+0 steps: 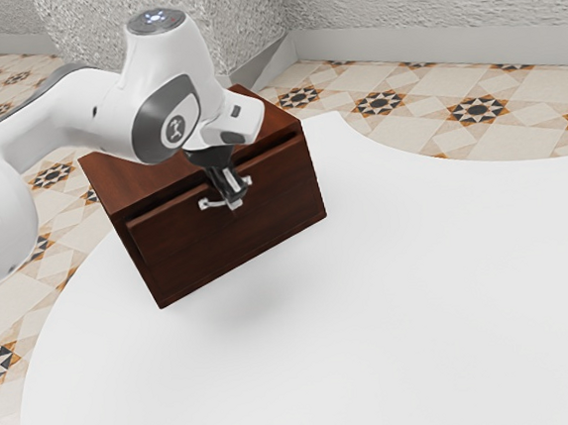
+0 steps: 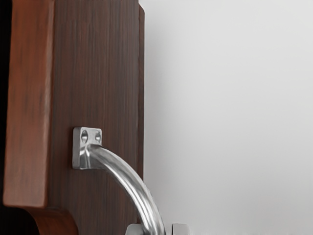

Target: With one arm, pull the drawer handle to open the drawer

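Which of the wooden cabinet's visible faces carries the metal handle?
The drawer front, the face looking out over the white table. The metal handle is bolted to it, with the end effector on it. The top face is bare wood.

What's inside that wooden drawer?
The inside is hidden: the drawer front covers it, leaving just a dark sliver at its edge in the wrist view. The end effector grips the handle.
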You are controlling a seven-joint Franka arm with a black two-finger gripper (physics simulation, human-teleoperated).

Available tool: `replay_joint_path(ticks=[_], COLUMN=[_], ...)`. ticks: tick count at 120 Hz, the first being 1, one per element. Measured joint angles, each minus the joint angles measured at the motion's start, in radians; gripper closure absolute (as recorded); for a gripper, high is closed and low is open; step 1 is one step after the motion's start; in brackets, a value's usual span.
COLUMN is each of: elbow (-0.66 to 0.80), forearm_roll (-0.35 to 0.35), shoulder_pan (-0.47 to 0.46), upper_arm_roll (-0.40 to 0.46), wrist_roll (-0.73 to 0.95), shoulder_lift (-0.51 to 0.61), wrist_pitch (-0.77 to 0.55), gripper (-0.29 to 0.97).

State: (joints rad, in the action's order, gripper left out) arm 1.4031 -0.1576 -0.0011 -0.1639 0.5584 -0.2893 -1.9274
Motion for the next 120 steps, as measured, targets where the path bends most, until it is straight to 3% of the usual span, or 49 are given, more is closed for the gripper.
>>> replay_joint_path(ticks=[120], elbow=[0.223], forearm_roll=[-0.007], shoulder_pan=[-0.048], upper_arm_roll=[0.113], wrist_roll=[-0.063], shoulder_lift=[0.180], wrist_pitch=[0.011], gripper=[0.79])
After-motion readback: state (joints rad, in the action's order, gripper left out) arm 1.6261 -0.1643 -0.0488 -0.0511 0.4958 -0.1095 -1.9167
